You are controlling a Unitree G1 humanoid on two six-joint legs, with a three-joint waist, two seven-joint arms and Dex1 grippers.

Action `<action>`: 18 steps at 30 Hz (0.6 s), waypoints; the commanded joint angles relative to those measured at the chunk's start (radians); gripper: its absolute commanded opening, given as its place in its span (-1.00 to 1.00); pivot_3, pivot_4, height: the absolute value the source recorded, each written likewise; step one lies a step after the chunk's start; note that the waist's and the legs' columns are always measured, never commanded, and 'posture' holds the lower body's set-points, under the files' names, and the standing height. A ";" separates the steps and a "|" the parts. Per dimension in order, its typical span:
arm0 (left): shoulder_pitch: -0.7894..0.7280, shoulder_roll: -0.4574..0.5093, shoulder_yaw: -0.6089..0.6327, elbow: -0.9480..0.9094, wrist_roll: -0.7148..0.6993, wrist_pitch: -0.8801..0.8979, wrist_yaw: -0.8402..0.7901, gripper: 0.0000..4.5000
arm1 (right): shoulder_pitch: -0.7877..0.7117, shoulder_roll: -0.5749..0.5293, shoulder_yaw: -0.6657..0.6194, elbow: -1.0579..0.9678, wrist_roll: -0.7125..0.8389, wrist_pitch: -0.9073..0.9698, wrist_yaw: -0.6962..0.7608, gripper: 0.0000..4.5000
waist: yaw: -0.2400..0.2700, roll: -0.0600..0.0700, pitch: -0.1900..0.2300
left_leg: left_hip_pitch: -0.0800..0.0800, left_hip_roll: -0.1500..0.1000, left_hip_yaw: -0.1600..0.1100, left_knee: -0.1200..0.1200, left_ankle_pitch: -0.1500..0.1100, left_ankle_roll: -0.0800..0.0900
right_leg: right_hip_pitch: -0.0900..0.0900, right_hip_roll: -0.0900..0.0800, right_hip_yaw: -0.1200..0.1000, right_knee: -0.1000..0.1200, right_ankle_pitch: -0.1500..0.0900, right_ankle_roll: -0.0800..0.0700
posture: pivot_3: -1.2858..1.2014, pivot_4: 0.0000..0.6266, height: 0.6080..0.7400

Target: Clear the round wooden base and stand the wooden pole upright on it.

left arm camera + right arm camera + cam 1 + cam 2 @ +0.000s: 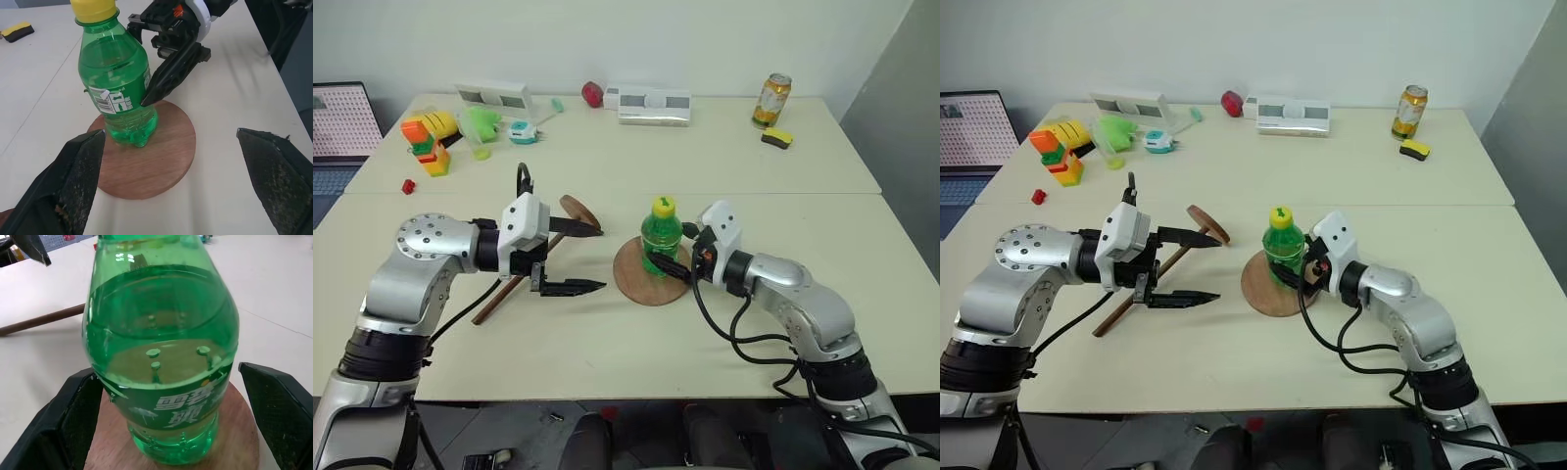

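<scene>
A green bottle with a yellow cap stands upright on the round wooden base, which lies flat at the table's middle. My right gripper is open, one finger on each side of the bottle's lower body. The finger on one side is at the bottle's wall, and the other finger stands off it. The wooden pole lies flat to the left of the base, its end disc pointing toward the far side. My left gripper hangs open over the pole, pointing at the bottle and holding nothing.
At the table's far side are a drink can, a yellow and black block, two white boxes, a red object and colourful toys. A laptop sits at the far left.
</scene>
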 commanded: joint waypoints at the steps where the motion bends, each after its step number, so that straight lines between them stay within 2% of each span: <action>1: 0.000 -0.007 0.031 -0.032 -0.009 -0.011 0.023 1.00 | -0.021 0.015 -0.002 -0.011 -0.005 -0.041 0.018 0.59 | -0.001 0.000 0.000 | 0.000 0.000 0.000 0.000 0.000 0.000 | 0.000 0.000 0.000 0.000 0.000 0.000 | 0.03 -0.52 1.00; 2: 0.000 -0.013 0.033 -0.031 -0.009 -0.010 0.033 1.00 | -0.025 0.022 -0.010 -0.010 -0.002 -0.042 0.014 0.50 | -0.002 0.000 0.000 | 0.000 0.000 0.000 0.000 0.000 0.000 | 0.000 0.000 0.000 0.000 0.000 0.000 | 0.03 -0.52 1.00; 4: 0.001 -0.021 0.034 -0.033 -0.009 -0.007 0.050 1.00 | -0.028 0.028 -0.024 -0.014 0.005 -0.043 0.010 0.46 | -0.002 0.000 0.000 | 0.000 0.000 0.000 0.000 0.000 0.000 | 0.000 0.000 0.000 0.000 0.000 0.000 | 0.03 -0.52 1.00; 10: 0.014 -0.060 0.028 -0.062 -0.015 0.012 0.104 1.00 | -0.045 0.018 -0.144 -0.063 0.003 -0.046 -0.072 0.46 | 0.001 0.000 0.000 | -0.001 0.000 0.000 0.000 0.000 0.000 | 0.000 0.000 0.000 0.000 0.000 0.000 | 0.03 -0.52 1.00; 14: 0.008 -0.086 0.030 -0.066 -0.021 0.018 0.130 1.00 | -0.089 0.008 -0.239 0.000 -0.032 -0.090 -0.154 0.46 | 0.001 0.000 0.000 | -0.001 -0.001 0.000 0.000 0.000 0.000 | 0.000 -0.001 0.000 0.000 0.000 0.000 | 0.03 -0.52 1.00; 18: -0.007 -0.113 0.021 -0.066 -0.018 0.023 0.154 1.00 | -0.176 -0.020 -0.292 0.208 -0.131 -0.170 -0.256 0.46 | 0.000 0.000 0.000 | -0.001 0.000 0.000 0.000 0.000 0.000 | -0.001 0.000 0.000 0.000 0.000 0.000 | 0.03 -0.52 1.00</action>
